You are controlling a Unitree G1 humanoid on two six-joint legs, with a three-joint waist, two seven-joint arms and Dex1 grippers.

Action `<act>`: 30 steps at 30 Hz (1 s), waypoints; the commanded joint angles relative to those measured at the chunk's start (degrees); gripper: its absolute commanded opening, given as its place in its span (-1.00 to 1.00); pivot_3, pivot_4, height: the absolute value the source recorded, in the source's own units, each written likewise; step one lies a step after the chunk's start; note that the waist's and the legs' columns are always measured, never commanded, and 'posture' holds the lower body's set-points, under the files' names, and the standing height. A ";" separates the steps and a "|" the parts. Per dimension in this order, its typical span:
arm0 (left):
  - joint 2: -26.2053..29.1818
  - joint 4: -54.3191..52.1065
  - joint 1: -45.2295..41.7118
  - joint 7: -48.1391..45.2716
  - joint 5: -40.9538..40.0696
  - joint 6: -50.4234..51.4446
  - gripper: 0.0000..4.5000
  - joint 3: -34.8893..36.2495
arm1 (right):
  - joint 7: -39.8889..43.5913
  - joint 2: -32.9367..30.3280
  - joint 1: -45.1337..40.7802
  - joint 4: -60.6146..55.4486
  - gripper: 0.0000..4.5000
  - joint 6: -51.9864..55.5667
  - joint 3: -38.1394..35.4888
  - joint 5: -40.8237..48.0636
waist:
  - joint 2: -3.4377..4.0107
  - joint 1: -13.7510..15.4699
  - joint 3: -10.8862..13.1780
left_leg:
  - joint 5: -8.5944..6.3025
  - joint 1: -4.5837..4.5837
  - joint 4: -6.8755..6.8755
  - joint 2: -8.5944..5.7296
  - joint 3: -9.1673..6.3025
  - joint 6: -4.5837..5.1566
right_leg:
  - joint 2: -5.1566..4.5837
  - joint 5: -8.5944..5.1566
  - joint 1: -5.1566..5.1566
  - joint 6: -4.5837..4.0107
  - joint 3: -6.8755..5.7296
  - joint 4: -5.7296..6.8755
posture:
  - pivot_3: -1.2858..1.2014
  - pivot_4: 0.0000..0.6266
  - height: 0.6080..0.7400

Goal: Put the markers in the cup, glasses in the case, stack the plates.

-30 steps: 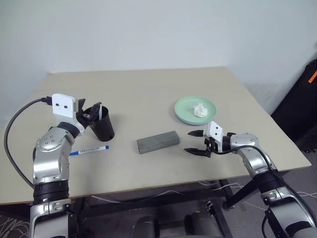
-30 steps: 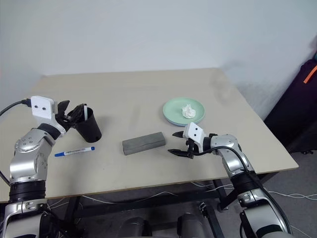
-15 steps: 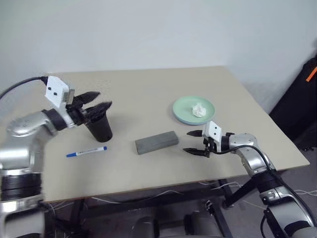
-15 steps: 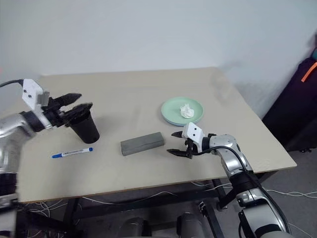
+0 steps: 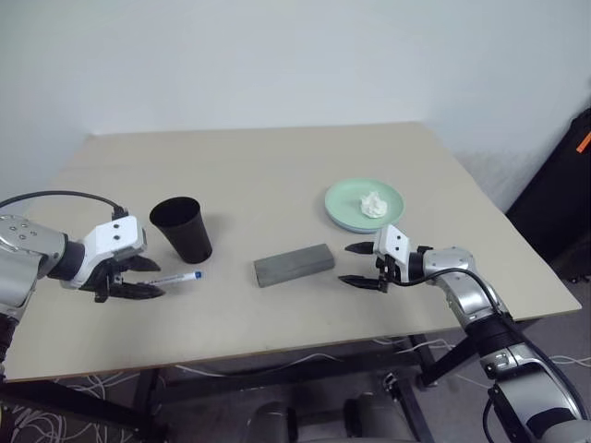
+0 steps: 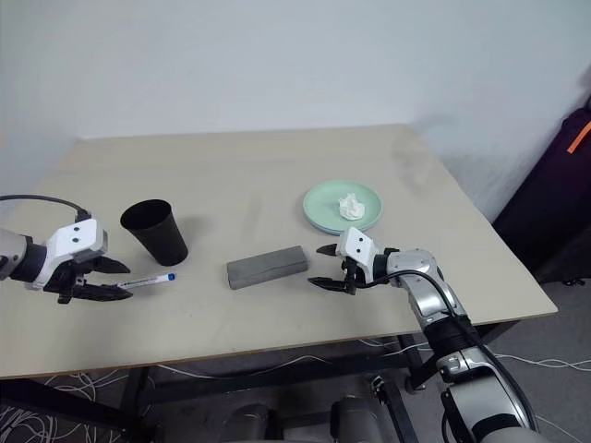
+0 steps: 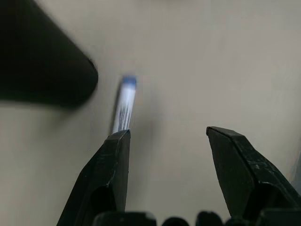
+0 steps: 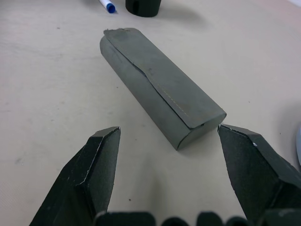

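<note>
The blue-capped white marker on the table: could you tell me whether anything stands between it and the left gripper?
Nothing visible does. The open left gripper hovers right at the blue-capped white marker; the matte black tumbler cup stands just beyond.

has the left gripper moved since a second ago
Yes. The left gripper was up at the cup's rim; now it sits lower, open, by the blue-capped marker on the table.

The left claw is dropping away from the rim of the cup, swinging down and out toward the worktop's near left side, and is now hanging open over the white marker lying there.
</note>
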 commanded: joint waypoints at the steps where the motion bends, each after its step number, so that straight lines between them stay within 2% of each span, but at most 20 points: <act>1: -1.70 6.78 -5.10 -0.66 4.89 -4.52 0.19 -2.10 | -0.24 -0.32 -0.97 -1.33 0.60 -0.92 -0.89 -0.11 | -0.01 0.05 0.00 | 0.00 -0.01 0.00 0.00 0.00 0.00 | 0.00 0.00 0.00 0.00 0.00 0.00 | 0.03 -1.00 1.00; 6: -6.50 17.52 -11.24 2.14 10.59 -10.02 0.19 -4.56 | -0.39 -0.45 -1.05 -1.36 0.60 -0.86 -0.98 -0.10 | -0.04 0.01 -0.02 | 0.01 -0.02 0.09 -0.02 0.02 0.02 | 0.00 0.01 0.04 0.01 0.00 0.02 | 0.03 -1.00 1.00; 12: -11.23 25.13 -15.93 4.72 14.19 -14.07 0.19 -5.81 | -0.45 -0.53 -1.05 -1.32 0.60 -0.91 -0.92 -0.17 | -0.06 0.02 -0.03 | 0.01 -0.02 0.11 -0.02 -0.01 0.03 | 0.01 0.01 0.05 0.02 -0.01 0.03 | 0.03 -1.00 1.00; 24: -15.16 31.18 -17.14 2.71 17.29 -16.56 0.19 -6.93 | -0.48 -0.72 -0.95 -1.74 0.60 -0.69 -0.93 -0.08 | -0.07 -0.01 -0.03 | 0.02 0.01 0.14 -0.01 -0.01 0.05 | 0.00 0.01 0.07 0.02 0.00 0.05 | 0.03 -1.00 1.00; 27: -15.75 31.84 -16.98 2.95 17.65 -16.84 -0.09 -7.04 | -0.46 -0.75 -0.90 -1.78 0.60 -0.68 -0.91 -0.09 | -0.07 -0.01 -0.03 | 0.01 0.03 0.15 -0.03 0.00 0.05 | -0.02 0.01 0.10 0.03 0.01 0.05 | 0.03 -1.00 1.00; 29: -15.97 32.12 -16.93 2.94 17.71 -17.10 -0.35 -6.93 | -0.44 -0.76 -0.89 -1.80 0.60 -0.66 -0.92 -0.07 | -0.06 0.03 -0.04 | 0.01 0.06 0.15 -0.03 -0.02 0.06 | -0.02 0.01 0.13 0.02 0.00 0.05 | 0.03 -1.00 1.00; 30: -16.04 32.15 -16.91 2.79 17.58 -17.25 -0.54 -6.81 | -0.44 -0.77 -0.87 -1.81 0.60 -0.65 -0.91 -0.07 | -0.06 0.00 -0.04 | 0.02 0.07 0.16 -0.03 -0.04 0.05 | -0.02 0.01 0.15 0.02 -0.01 0.07 | 0.03 -1.00 1.00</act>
